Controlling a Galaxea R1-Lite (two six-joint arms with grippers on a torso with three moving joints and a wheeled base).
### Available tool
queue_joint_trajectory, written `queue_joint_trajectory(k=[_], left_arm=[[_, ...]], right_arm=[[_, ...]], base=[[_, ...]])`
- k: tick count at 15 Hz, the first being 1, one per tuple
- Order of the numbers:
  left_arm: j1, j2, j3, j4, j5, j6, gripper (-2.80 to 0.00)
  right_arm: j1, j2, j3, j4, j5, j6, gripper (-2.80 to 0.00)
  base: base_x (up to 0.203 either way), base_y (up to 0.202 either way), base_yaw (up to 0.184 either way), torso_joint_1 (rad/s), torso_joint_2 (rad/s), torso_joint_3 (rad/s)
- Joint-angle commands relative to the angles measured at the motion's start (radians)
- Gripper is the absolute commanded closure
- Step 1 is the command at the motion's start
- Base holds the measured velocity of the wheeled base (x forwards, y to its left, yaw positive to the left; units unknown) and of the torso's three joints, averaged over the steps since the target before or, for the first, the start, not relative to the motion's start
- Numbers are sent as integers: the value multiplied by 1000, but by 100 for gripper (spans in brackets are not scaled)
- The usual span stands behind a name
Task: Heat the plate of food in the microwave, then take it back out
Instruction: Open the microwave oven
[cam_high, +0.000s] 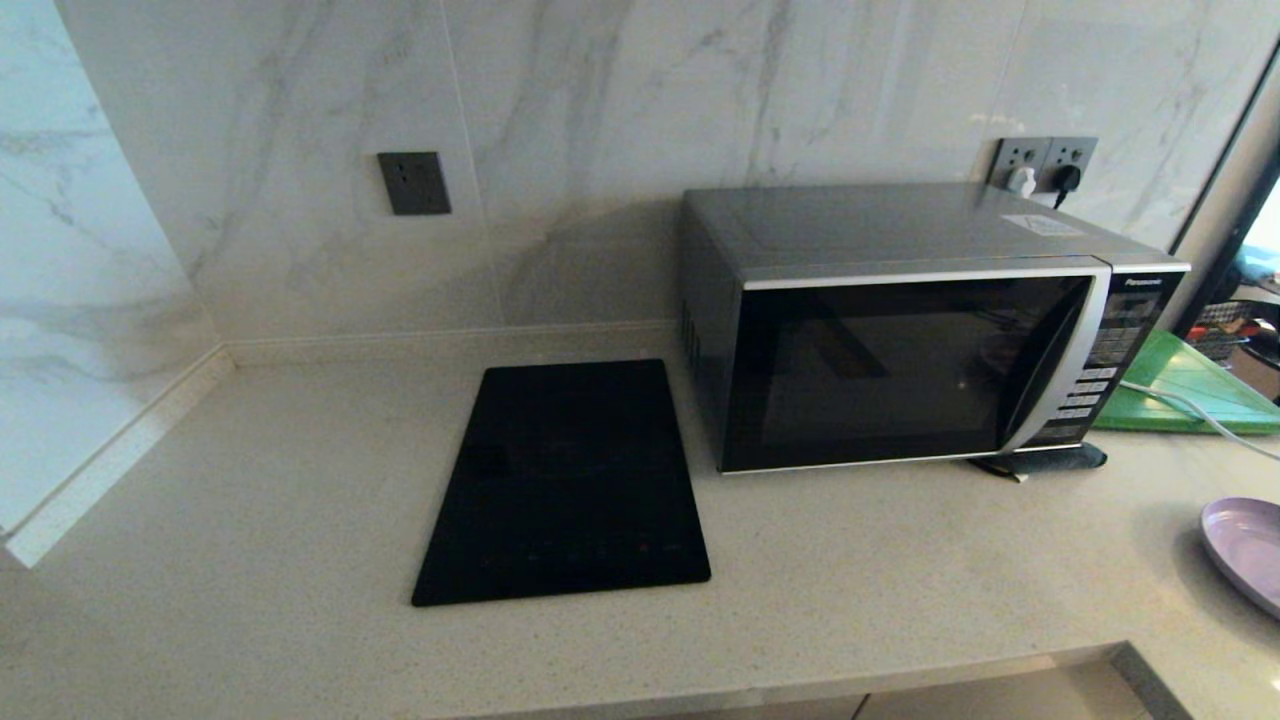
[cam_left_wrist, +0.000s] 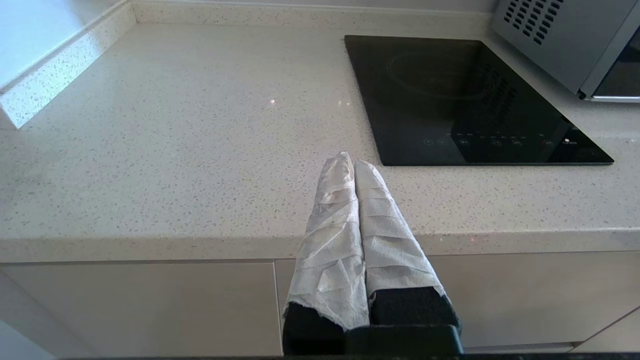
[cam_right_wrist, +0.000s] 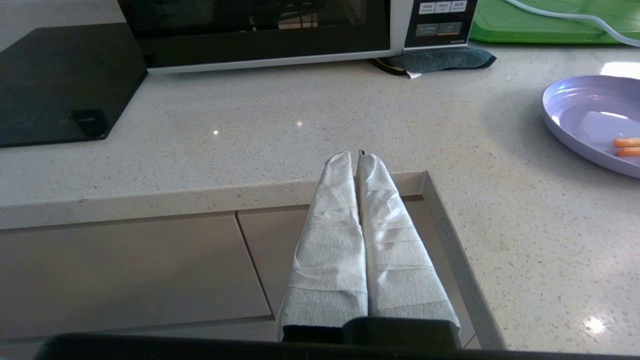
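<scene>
Head view, microwave labelled Panasonic, door closed

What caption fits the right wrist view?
Shut right pincer at the counter edge; plate of food beside it, microwave closed.

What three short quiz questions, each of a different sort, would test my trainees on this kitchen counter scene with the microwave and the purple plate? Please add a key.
1. True or false: the microwave door is open.
2. Multiple choice: the plate of food lies (A) inside the microwave, (B) on the black cooktop, (C) on the counter to the microwave's right.
3. Fill in: the left gripper and the right gripper both hang at the counter's front edge with fingers pressed ____.

Key: 1 false; 2 C; 3 together.
</scene>
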Motion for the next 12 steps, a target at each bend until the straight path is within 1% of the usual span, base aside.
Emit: queue_joint_trajectory(k=[1,7,10,12], left_arm=[[1,2,0,0,1,-1,0],[1,2,0,0,1,-1,0],[1,2,0,0,1,-1,0],[1,2,0,0,1,-1,0]], right_arm=[[0,2,2,0,0,0,0],[0,2,-7,-2,-10,6,0],[0,20,-117,33,-13,8,0],[0,32,-153,47,-13,8,0]], base=[[0,0,0,0,0,0],[0,0,0,0,0,0],[0,0,0,0,0,0],[0,0,0,0,0,0]])
